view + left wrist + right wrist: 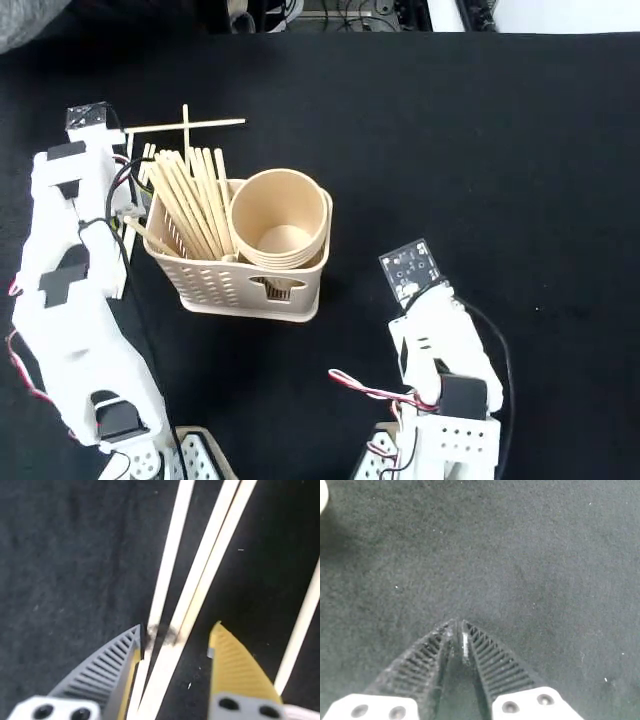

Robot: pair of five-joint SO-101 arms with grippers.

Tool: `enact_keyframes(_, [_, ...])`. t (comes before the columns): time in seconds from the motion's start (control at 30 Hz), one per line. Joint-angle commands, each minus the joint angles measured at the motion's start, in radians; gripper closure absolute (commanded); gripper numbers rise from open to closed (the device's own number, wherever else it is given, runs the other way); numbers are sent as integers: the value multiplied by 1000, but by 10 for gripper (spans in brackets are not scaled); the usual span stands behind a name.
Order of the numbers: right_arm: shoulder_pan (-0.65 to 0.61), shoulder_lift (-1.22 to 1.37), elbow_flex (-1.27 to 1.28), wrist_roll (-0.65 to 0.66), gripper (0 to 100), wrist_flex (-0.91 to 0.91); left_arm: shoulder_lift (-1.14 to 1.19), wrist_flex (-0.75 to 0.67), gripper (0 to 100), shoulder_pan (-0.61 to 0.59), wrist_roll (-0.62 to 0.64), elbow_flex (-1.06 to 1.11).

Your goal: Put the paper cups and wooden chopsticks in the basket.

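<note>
A cream basket (240, 290) stands left of the table's middle. Stacked paper cups (280, 225) sit in its right half, and several wooden chopsticks (190, 205) lean in its left half. Two more chopsticks (200, 125) lie crossed on the black cloth behind it. The left arm (70, 250) is beside the basket's left side. My left gripper (175, 635) is open, low over the cloth, with three chopsticks (200, 575) running between its fingers and another chopstick (300, 620) outside them. My right gripper (457, 627) is shut on nothing over bare cloth, and the right arm (435, 330) stands right of the basket.
A black cloth (480, 150) covers the table, with open room behind and to the right of the basket. Cables and equipment line the far edge (330, 15). The arm bases are at the front edge.
</note>
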Motion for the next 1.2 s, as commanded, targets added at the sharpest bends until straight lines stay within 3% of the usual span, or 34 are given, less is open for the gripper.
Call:
enact_keyframes(0.0, [9,-70,-2,8,985,3,-5,9,923,13,-81,-48])
enact_keyframes(0.03, [9,-70,-2,8,985,3,-5,29,978,13,-107,-58])
enact_keyframes(0.43, [9,-70,-2,8,985,3,-141,150,973,15,-196,-2])
enact_keyframes(0.63, [9,-70,-2,8,985,3,-427,141,972,8,-196,151])
enact_keyframes(0.97, [9,-70,-2,8,985,3,-961,-20,972,7,-195,530])
enact_keyframes(1.17, [9,-70,-2,8,985,3,-1229,-91,972,16,-164,644])
